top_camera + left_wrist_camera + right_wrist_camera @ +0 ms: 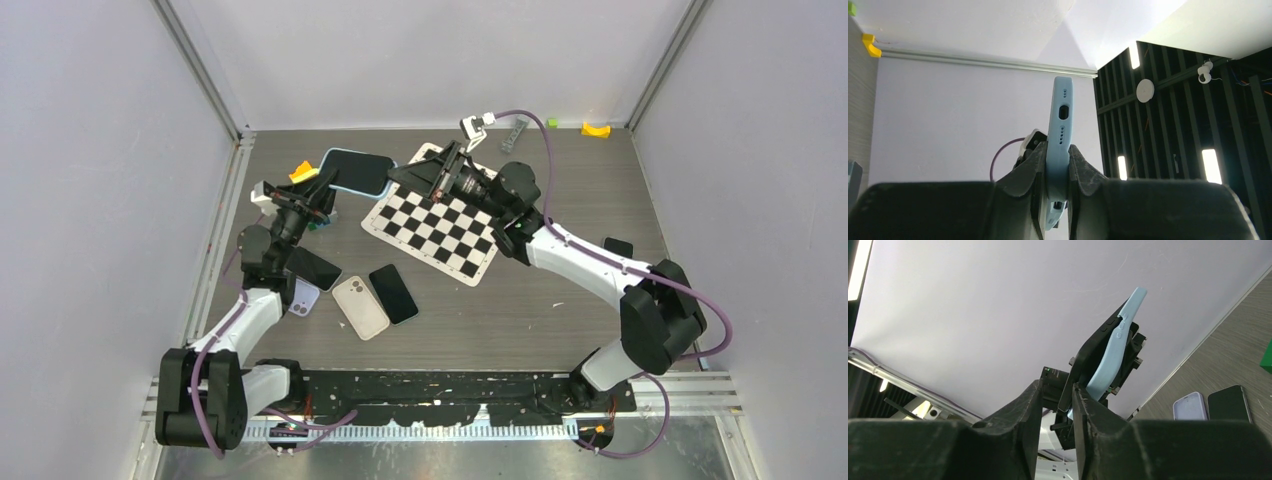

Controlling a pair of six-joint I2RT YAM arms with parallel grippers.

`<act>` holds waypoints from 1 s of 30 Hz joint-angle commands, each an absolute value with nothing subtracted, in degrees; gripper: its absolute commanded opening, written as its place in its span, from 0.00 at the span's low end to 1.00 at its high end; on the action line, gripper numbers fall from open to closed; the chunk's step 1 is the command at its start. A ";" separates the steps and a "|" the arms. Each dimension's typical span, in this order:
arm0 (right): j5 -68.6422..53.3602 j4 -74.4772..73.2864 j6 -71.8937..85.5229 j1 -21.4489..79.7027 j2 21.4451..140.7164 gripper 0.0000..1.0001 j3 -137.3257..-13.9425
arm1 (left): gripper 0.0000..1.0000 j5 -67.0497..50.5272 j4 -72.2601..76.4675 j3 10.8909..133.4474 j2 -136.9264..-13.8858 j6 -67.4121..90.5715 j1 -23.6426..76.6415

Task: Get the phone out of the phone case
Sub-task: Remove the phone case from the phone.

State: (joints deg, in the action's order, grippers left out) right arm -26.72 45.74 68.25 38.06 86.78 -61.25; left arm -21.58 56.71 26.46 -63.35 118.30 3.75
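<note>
Phone case (1059, 130), lower end hidden between left gripper (1058, 152) fingers; phone (1090, 352), lower edge hidden between right gripper (1057, 388) fingers; green object (1267, 356), cut by right frame edge.

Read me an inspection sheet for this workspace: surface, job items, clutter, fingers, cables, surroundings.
Surface: dark wood-grain table, checkerboard mat on it.
Job's things: light blue case held between both arms; black phone partly peeled out of it.
Clutter: two dark phones, lavender-backed phone and cream-backed phone near the left arm; orange piece and yellow piece farther back.
Grippers: left gripper fingers shut on the case; right gripper fingers opening around the phone's edge.
Cables: purple cables run along both arms.
Surroundings: pale walls on three sides.
</note>
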 commanded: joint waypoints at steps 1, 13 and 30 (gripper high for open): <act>-27.03 40.55 66.97 37.97 88.16 0.38 -65.41 | 0.00 -22.34 64.12 31.09 -63.00 131.89 4.14; -23.16 9.44 59.74 37.97 90.84 0.64 -75.18 | 0.00 -36.37 59.40 43.04 -65.15 117.72 4.12; -25.65 21.20 66.82 38.23 89.70 0.01 -75.37 | 0.36 -47.63 34.98 46.37 -62.25 95.66 4.07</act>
State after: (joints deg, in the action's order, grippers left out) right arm -28.21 16.95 66.76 37.93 89.89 -74.76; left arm -39.13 36.88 43.16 -66.11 98.80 2.79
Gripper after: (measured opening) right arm 0.108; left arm 0.249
